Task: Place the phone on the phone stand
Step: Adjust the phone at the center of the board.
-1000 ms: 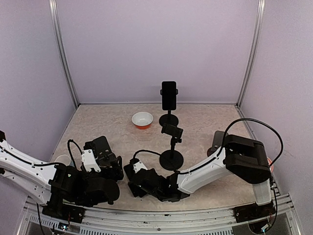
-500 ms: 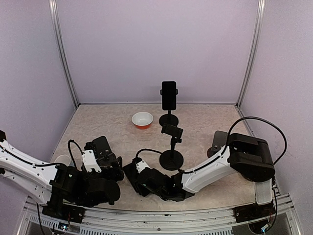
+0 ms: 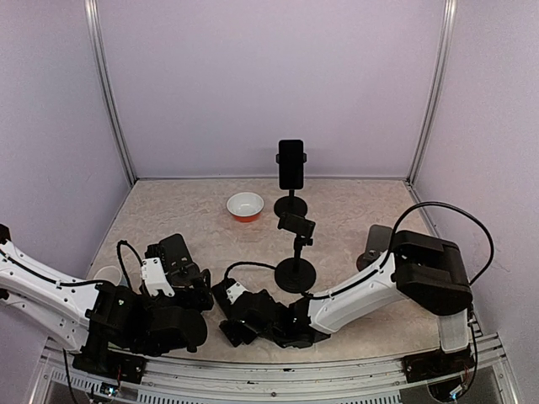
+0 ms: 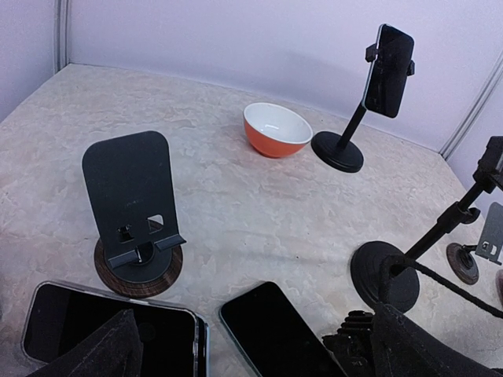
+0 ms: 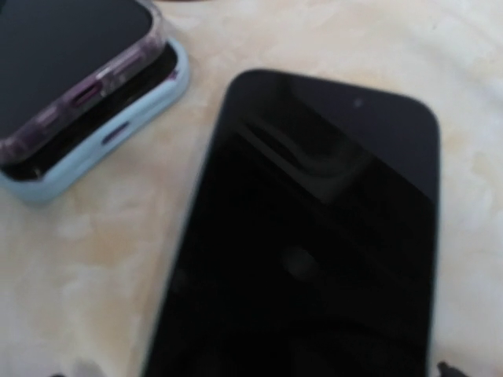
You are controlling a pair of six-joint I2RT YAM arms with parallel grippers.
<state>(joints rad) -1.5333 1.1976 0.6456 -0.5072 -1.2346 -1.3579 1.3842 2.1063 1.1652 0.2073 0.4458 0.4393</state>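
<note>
Right wrist view is almost filled by a bare black phone [image 5: 306, 236], which lies flat and face up on the beige surface [image 5: 102, 259]. At the upper left of it, just beside but apart, is a phone in a clear case [image 5: 71, 63], which rests on something light blue. The right end effector [image 3: 237, 314] is low over the black phone. Only small dark bits of its fingertips [image 5: 445, 368] show at the bottom corners, far from each other, so its jaws stand wide apart. I cannot tell if they touch the edges of the phone.

From the left wrist view, the left end effector [image 4: 263, 344] is also spread wide and holds nothing. The flat dark phone stand [image 4: 130, 188] on a round wooden base stands upright and bare, just behind the cased phone. Farther back are an orange bowl [image 4: 273, 129] and a tall clamp stand [image 4: 339, 149] with another phone [image 4: 389, 69] held upright in it. A second pole stand [image 4: 385, 275] with a round black base is at the right.
</note>
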